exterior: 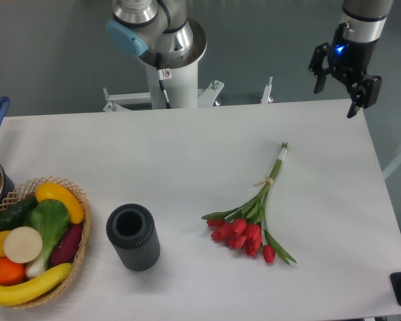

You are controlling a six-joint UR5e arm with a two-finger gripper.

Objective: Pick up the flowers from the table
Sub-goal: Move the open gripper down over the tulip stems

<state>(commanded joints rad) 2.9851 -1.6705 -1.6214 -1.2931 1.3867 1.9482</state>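
Plain matte white bench: bunch of red tulips with thin green stems lying diagonally. Black two-finger gripper well beyond stem tips, fingers released, empty.
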